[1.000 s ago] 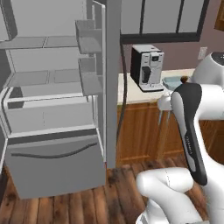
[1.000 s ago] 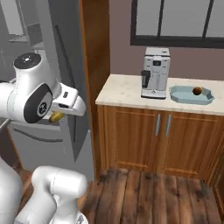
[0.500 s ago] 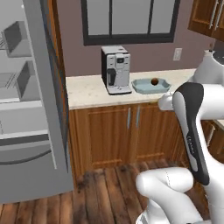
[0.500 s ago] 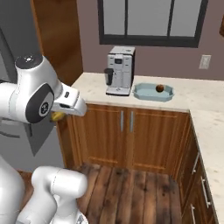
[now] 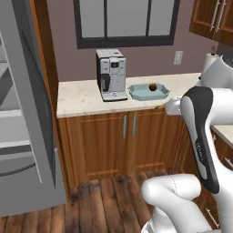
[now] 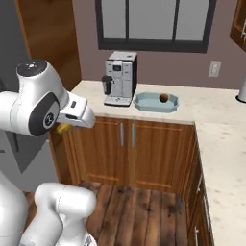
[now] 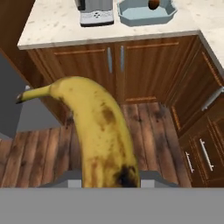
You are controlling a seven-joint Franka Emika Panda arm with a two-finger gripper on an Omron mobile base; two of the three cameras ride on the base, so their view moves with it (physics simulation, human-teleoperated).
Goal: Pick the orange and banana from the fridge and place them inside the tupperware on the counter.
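I have the arm folded near the base, gripper (image 6: pixel 65 126) low at its left, clamped on the banana (image 7: pixel 99 131).

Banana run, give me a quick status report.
Jaws shut on the banana, carried off the floor. Orange already in the tupperware on the counter. Coffee machine stands beside the tupperware; nothing blocks the way.

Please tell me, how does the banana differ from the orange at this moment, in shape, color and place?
The banana is long, curved and yellow with brown spots; the orange is small, round and dark orange-brown. The banana is carried at the gripper, above the wooden floor; the orange lies in the tupperware on the counter. The banana looms large in the hand view; the orange looks tiny, far off.
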